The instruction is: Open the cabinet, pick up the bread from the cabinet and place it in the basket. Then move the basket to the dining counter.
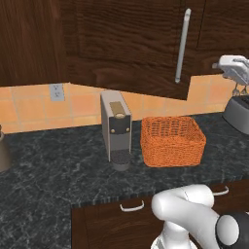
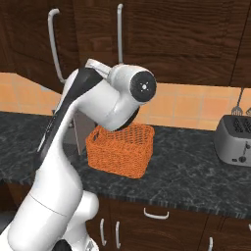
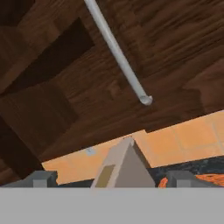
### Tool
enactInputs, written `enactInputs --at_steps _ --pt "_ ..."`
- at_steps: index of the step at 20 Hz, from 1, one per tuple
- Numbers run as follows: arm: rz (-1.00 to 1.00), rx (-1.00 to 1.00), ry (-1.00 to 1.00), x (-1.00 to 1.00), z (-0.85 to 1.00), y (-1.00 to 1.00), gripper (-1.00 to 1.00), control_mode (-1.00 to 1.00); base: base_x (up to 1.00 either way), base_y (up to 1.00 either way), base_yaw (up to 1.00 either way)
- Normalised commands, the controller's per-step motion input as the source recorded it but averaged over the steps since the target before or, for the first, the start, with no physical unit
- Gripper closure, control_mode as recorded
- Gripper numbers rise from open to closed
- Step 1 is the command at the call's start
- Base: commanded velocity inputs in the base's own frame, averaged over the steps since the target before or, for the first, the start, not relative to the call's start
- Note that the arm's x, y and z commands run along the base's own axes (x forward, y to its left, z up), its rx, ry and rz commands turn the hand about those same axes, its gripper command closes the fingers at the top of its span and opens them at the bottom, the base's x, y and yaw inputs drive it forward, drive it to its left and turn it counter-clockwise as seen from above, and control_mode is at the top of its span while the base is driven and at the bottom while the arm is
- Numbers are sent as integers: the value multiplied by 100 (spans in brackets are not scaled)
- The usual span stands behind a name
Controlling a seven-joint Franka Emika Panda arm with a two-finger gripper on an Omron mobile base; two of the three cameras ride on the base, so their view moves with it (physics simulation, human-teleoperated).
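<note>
White arm [image 2: 73, 127] raised, elbow bent, gripper [image 3: 113, 178] tilted upward — fingers spread wide (nothing held)

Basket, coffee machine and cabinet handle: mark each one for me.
basket [image 1: 172, 142], left base view, front woven wall.
coffee machine [image 1: 115, 127], left base view, front face.
cabinet handle [image 1: 182, 46], left base view, middle of the bar.

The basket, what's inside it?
The basket sits on the black counter beside the coffee machine. From the left base view its woven inside looks empty, no bread. The near wall hides part of the bottom, and the arm covers part of it from the right.
</note>
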Motion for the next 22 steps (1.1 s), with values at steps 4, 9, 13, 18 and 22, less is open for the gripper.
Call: enactInputs --at_steps 4,9,13,18,22 --pt "-47 26 19 74 -30 48 -100 -100 0 0 0" --pt "-18 20 22 43 0 13 -100 -100 0 0 0" --pt "15 23 6 -4 0 20 -100 -100 0 0 0" --pt "42 3 0 -28 0 90 -100 -100 0 0 0" --pt "43 -6 -3 -70 4 100 -100 -100 0 0 0"
